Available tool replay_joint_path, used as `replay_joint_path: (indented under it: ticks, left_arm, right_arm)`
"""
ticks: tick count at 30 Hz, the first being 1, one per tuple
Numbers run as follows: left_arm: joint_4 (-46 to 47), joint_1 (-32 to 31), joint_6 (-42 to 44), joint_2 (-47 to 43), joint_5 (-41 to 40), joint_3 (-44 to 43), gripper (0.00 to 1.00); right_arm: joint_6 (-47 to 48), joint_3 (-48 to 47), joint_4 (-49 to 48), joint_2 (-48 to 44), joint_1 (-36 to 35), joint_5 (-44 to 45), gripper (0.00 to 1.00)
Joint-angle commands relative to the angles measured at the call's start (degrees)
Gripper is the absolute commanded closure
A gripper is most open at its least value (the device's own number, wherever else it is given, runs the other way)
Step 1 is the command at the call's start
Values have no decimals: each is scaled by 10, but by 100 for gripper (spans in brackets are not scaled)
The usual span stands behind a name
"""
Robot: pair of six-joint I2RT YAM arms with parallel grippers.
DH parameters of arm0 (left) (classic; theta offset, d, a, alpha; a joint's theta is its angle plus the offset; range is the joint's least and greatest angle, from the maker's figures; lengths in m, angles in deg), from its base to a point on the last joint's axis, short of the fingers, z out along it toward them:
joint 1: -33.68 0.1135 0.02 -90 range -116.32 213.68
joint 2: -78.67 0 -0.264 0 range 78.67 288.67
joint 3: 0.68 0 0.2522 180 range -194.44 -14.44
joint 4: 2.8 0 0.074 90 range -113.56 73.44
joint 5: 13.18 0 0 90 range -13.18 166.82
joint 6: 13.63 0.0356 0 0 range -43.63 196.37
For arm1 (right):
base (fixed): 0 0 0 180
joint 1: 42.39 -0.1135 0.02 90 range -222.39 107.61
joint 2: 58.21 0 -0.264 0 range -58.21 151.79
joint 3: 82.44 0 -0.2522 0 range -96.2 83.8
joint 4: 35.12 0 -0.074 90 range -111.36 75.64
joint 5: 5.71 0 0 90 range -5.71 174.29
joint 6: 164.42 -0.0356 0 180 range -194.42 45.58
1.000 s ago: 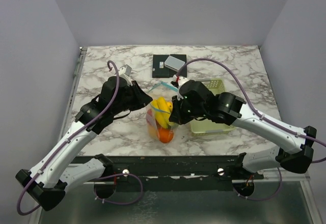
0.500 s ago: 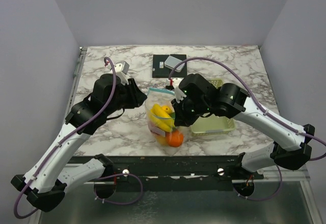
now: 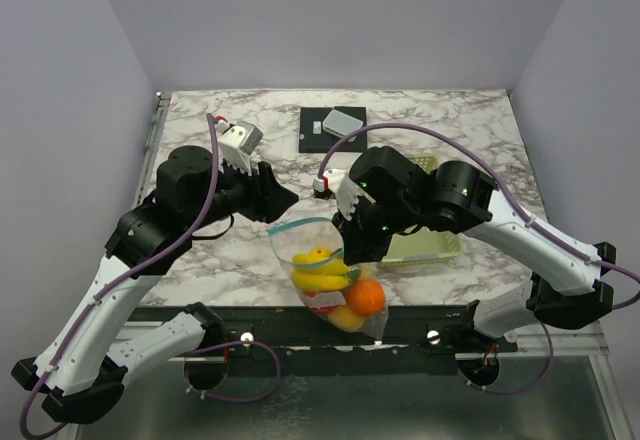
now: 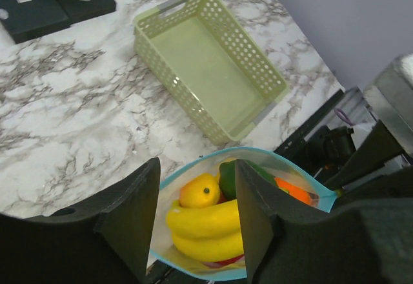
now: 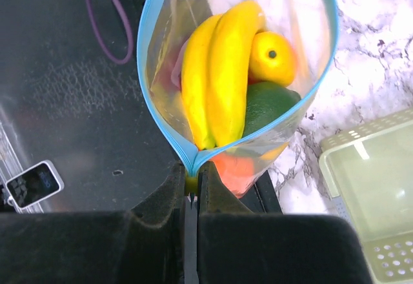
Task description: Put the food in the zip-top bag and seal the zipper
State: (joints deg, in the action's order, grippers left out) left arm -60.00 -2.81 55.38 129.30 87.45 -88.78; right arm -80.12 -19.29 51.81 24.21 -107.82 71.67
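Zip-top bag: held above near table edge, between both arms, mouth up; one mouth corner pinched in right gripper.
Food: in bag; banana uppermost, lemon beside it, rest beneath.
Basket: on table, right of bag, partly under right arm.
Mat: table's far centre; box on it.

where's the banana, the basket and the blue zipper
banana (image 5: 219, 71), right wrist view, middle of its body
basket (image 4: 210, 71), left wrist view, bare floor inside
zipper (image 5: 140, 58), right wrist view, left side of strip
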Motion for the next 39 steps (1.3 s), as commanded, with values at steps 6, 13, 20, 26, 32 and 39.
replay_joint_path:
  ticks: [6, 13, 20, 26, 32, 39]
  left_arm:
    - [77, -1, 87, -37, 229, 7, 38]
    - [154, -1, 74, -36, 355, 45, 30]
    - [204, -1, 77, -17, 452, 77, 24]
    - [228, -1, 79, -4, 546, 93, 22]
    - [228, -3, 86, -12, 619, 101, 18]
    - [229, -14, 85, -13, 624, 111, 17]
  right_arm:
    - [73, -45, 11, -2, -14, -119, 99]
    - [95, -59, -1, 1, -37, -186, 99]
    - [107, -99, 6, 20, -61, -203, 100]
    - [110, -111, 7, 29, -66, -193, 99]
    - [111, -118, 5, 36, -66, -184, 99]
    - [113, -154, 3, 55, -66, -158, 99]
